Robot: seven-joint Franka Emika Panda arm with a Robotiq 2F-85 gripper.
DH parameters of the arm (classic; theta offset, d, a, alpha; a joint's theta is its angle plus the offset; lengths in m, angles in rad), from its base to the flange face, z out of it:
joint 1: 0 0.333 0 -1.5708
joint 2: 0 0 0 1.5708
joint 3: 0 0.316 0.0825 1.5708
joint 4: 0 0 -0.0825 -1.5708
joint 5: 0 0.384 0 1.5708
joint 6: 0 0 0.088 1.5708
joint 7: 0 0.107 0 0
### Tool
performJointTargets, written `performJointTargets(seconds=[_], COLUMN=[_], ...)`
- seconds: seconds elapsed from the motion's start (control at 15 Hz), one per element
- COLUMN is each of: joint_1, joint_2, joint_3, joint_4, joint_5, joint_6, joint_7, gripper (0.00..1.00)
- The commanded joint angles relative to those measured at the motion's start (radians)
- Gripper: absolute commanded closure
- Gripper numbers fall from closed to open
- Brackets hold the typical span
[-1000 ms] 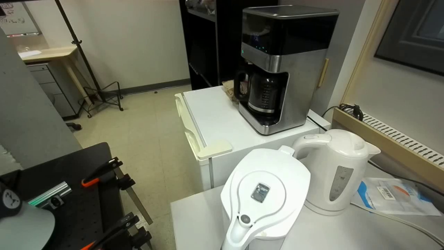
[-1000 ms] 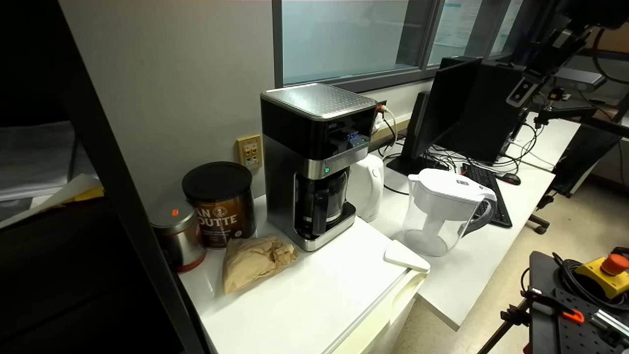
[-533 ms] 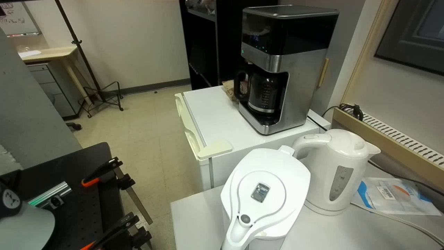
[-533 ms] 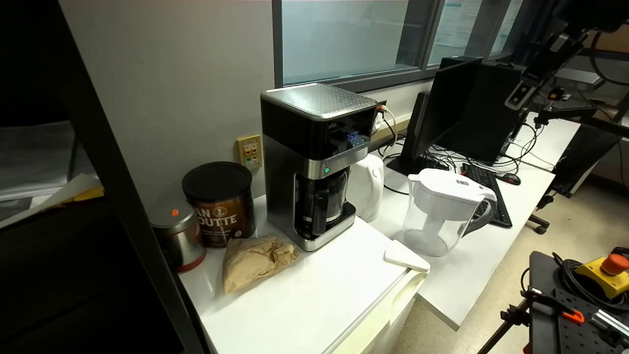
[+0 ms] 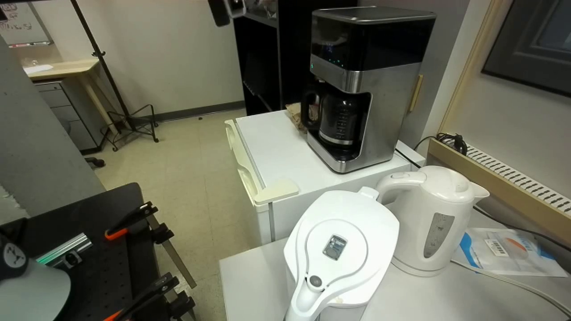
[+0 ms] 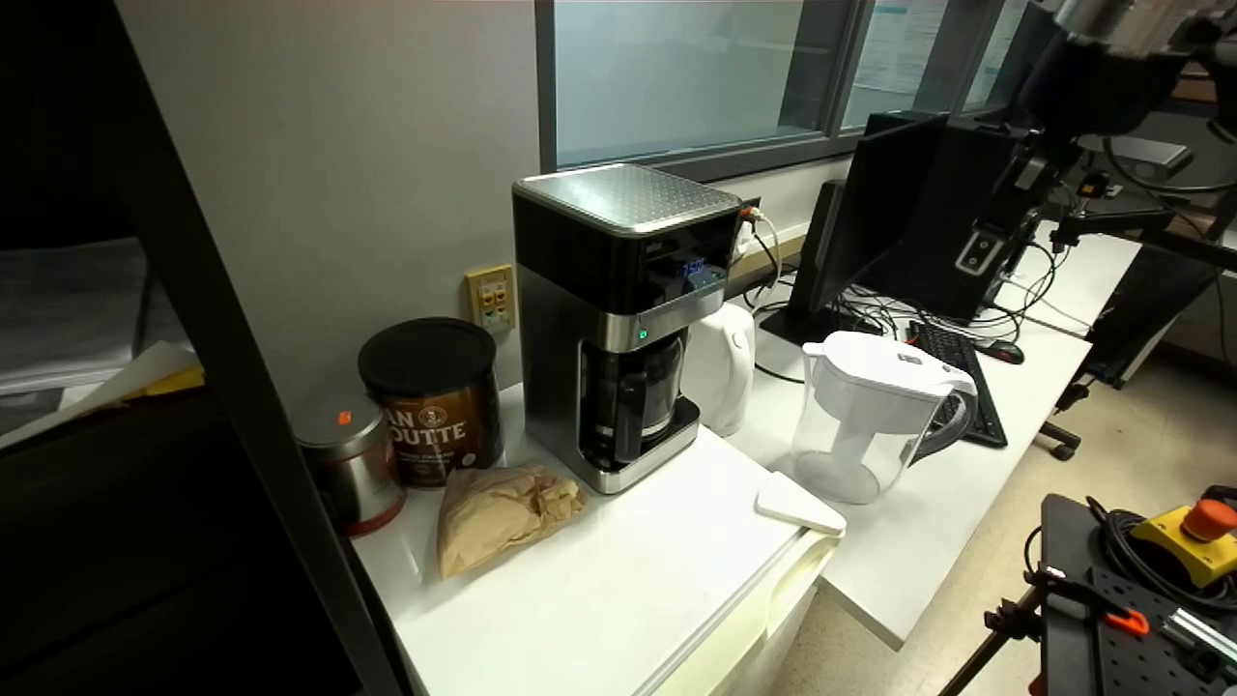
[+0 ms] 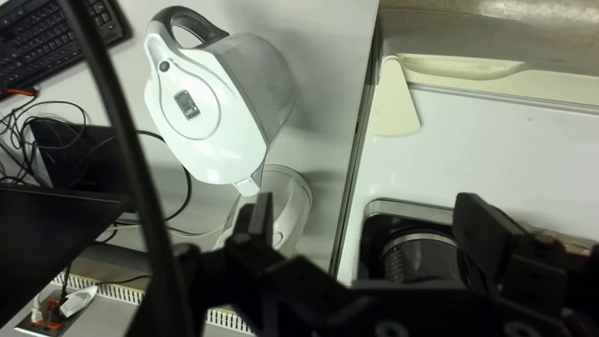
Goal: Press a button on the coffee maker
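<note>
The coffee maker (image 5: 392, 107) is a tall black and silver machine on a white fridge top. It also shows in an exterior view (image 6: 570, 358), with a lit clock display and a small green-lit button (image 6: 643, 334) on its silver front band. A dark glass carafe (image 6: 662, 387) sits in its base. In the wrist view the carafe (image 7: 421, 257) is partly hidden behind my fingers; the button is not visible there. My gripper (image 7: 365, 206) is open and empty, fingers wide apart. In both exterior views the gripper (image 6: 980, 253) is in the air, apart from the machine; in one of them only a fingertip (image 5: 225, 11) shows, at the top edge.
A white water-filter pitcher (image 6: 875, 372) and a white kettle (image 5: 428, 214) stand on the desk beside the machine. A coffee can (image 6: 430, 416), a metal canister (image 6: 348, 454) and a paper bag (image 6: 503, 517) are on its other side. Monitors (image 6: 889, 213) stand behind the gripper.
The arm and gripper have moved lower and a little toward the coffee maker. A fingertip has come into an exterior view at the top. The coffee maker and other objects have not moved.
</note>
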Motion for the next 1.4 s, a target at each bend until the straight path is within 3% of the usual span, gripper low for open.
performJointTargets(seconds=[0.0,0.6,1.33], joint_1=[0.014,0.05,0.08], joint_2=[0.082,0.229,0.404], joint_3=[0.039,0.097,0.07], joint_4=[0.027,0.034,0.124], joint_5=[-0.086,-0.341,-0.561], joint_6=[-0.004,0.065,0.21], joint_7=[0.043,0.142,0.306], gripper=[0.34,1.0,1.0])
